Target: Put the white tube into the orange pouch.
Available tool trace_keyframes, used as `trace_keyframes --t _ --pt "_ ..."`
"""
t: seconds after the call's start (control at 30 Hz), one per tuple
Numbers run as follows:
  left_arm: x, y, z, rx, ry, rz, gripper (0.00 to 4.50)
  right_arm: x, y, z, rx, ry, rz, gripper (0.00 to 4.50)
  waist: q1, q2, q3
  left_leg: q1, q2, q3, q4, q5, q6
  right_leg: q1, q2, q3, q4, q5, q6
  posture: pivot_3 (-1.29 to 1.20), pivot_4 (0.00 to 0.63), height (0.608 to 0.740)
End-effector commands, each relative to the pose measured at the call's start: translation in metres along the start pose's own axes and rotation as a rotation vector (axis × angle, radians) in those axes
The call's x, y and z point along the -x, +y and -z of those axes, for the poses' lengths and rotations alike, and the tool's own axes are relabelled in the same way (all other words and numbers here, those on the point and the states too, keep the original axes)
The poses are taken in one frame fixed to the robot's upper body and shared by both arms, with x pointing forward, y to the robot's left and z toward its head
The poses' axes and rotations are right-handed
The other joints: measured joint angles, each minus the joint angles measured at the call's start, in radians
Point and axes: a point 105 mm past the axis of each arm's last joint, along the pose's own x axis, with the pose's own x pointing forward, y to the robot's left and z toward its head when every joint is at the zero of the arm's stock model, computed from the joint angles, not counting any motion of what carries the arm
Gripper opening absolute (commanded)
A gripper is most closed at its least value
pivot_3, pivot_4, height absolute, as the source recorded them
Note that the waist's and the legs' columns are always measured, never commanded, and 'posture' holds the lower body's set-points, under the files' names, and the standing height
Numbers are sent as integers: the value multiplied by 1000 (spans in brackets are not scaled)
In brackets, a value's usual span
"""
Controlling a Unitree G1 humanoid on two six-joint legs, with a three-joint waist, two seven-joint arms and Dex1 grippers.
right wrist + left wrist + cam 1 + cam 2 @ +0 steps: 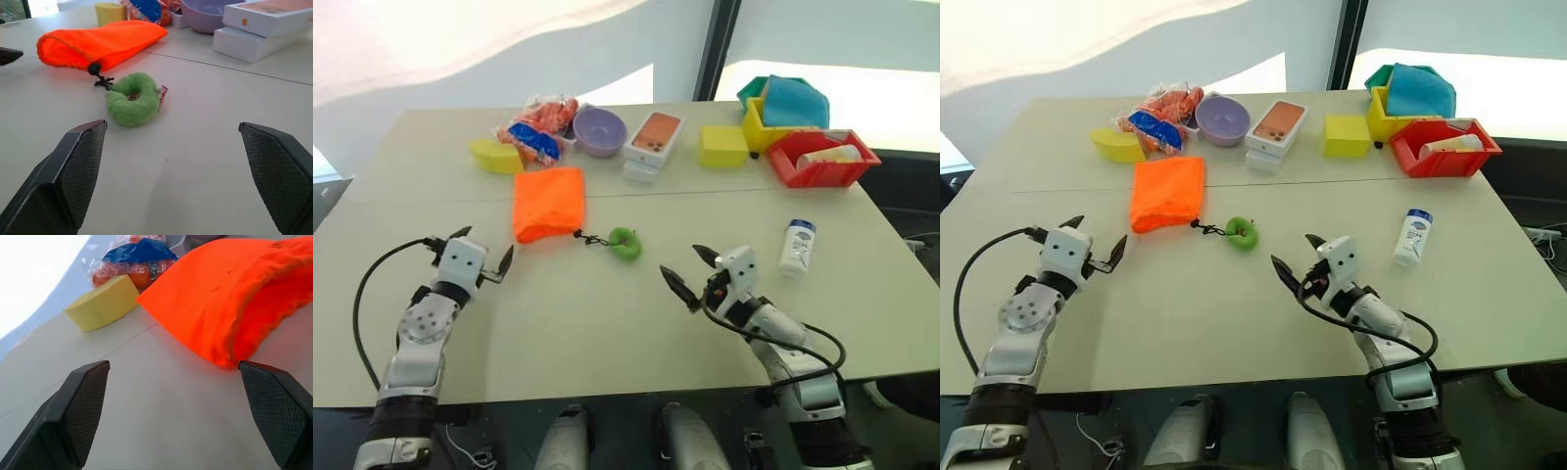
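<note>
Beige surface (607, 323) before us: pouch (548, 203) lies at eleven o'clock, tube (797, 247) at two. Our left end effector (470, 257) and right end effector (687, 273) gape wide, holding nothing.

You are looking at a pale beige counter (607, 323) that has a thin seam running across it from left to right. Behind the counter you see a light grey wall (460, 78), and bright daylight falls on its upper part as a wide white patch. A dark vertical post (715, 49) stands at the back, and to the right of it is a very bright window (842, 34).
</note>
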Motion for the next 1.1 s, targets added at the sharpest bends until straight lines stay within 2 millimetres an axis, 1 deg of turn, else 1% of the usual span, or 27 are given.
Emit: trace_keyframes --t 0.03,0.17,0.37,0.5,0.57,0.6,0.63,0.67,0.83,1.0,1.07,1.1 --pt "-9 0 -7 -64 -37 2 4500 -7 9 -14 26 -45 -24 4468 -1 0 0 0 0 0 0 0 0 0 0 0 0 0 0 0 150 740" --pt "-28 -4 -14 -75 -60 -8 4500 -13 20 -19 30 -60 -63 4468 -1 0 0 0 0 0 0 0 0 0 0 0 0 1 1 0 150 740" --pt "-45 -6 -17 -99 -63 -35 4500 -13 22 -22 33 -67 -63 4468 0 -1 0 0 0 0 1 0 0 0 0 0 1 1 2 0 150 740" --pt "-52 -9 -15 -133 -51 -40 4500 -12 21 -23 38 -68 -61 4468 -1 -1 0 0 0 0 1 0 0 0 0 0 1 2 3 0 150 740" --pt "-55 -10 -16 -124 -56 -44 3931 -12 18 -24 42 -71 -53 4500 -2 -1 0 0 0 0 1 0 0 0 0 0 1 2 3 0 150 740" --pt "-55 -9 -17 -121 -63 -46 3585 -12 17 -25 44 -72 -49 4500 -2 -1 0 0 0 0 1 0 0 0 0 0 1 2 4 0 150 740" --pt "-56 -10 -18 -115 -71 -45 3146 -12 17 -25 46 -72 -46 4500 -2 -1 0 0 0 0 1 0 0 0 0 0 1 2 4 0 150 740" --pt "-56 -10 -19 -113 -78 -44 2571 -12 17 -25 46 -72 -43 4500 -1 -1 0 0 0 0 1 0 0 0 0 0 1 2 4 0 150 740" --pt "-55 -12 -22 -115 -104 -28 49 -10 17 -24 46 -71 -38 4500 0 -1 0 0 0 0 1 0 0 0 0 0 1 2 4 0 150 740" --pt "-45 -13 -26 -87 -140 15 49 -9 15 -24 48 -72 -31 4500 -1 -1 0 0 0 0 2 0 0 0 0 0 2 2 4 0 150 740" --pt "-33 -15 -25 -74 -145 58 49 -5 6 -27 60 -82 1 4500 -4 -1 0 0 0 0 2 0 0 0 0 0 2 2 4 0 150 740" --pt "-25 -15 -26 -69 -147 78 49 -1 -3 -29 67 -81 32 4500 -6 -1 0 0 0 0 1 0 0 0 0 0 2 2 4 0 150 740"
